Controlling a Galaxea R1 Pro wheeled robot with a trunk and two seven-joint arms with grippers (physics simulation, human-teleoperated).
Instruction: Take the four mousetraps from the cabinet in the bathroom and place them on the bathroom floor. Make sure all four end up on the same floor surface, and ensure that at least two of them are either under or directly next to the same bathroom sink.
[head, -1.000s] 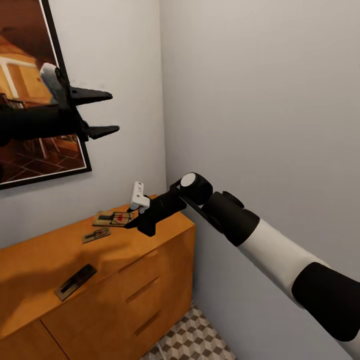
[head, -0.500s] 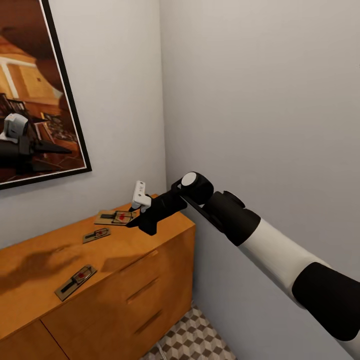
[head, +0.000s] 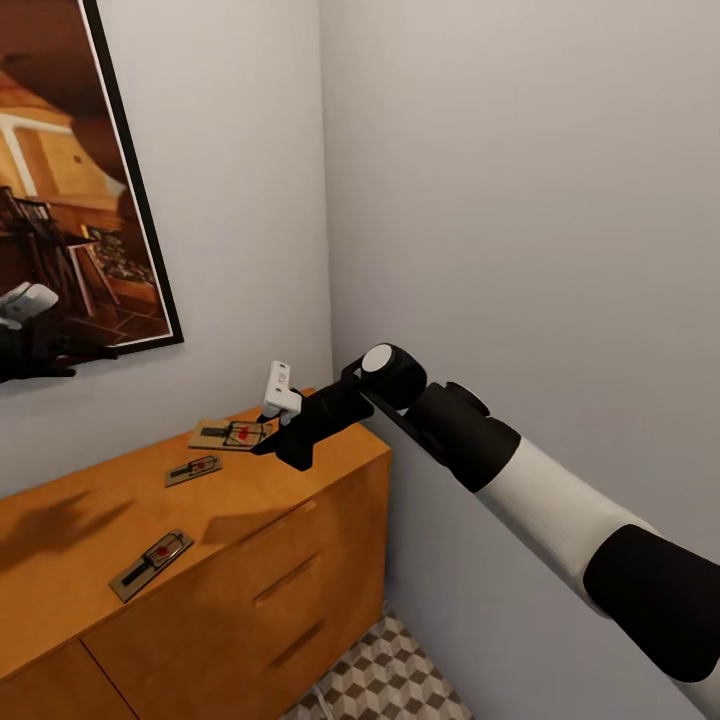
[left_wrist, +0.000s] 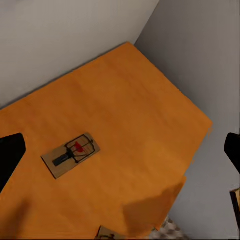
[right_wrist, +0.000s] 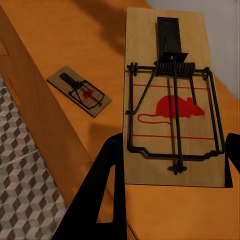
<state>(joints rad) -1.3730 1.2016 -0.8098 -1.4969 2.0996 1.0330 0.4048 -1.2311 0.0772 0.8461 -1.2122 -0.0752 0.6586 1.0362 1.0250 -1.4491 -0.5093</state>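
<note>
Two mousetraps lie flat on the cabinet (head: 90, 560) top at lower left of the head view: middle trap (head: 193, 469), near trap (head: 151, 564). The right gripper (head: 268, 440) holds the far trap above the cabinet, fingers closed on either side of the thin wooden slab with wire spring. The left gripper (head: 60, 350), at the left edge, is open and empty.

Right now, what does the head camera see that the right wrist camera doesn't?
Head view: the framed picture, a third trap, the drawers and the right arm. Right wrist view: the red mouse drawing up close on the far trap, between the right gripper's fingers. Both: the cabinet, that trap, a second trap and floor tiles.
</note>
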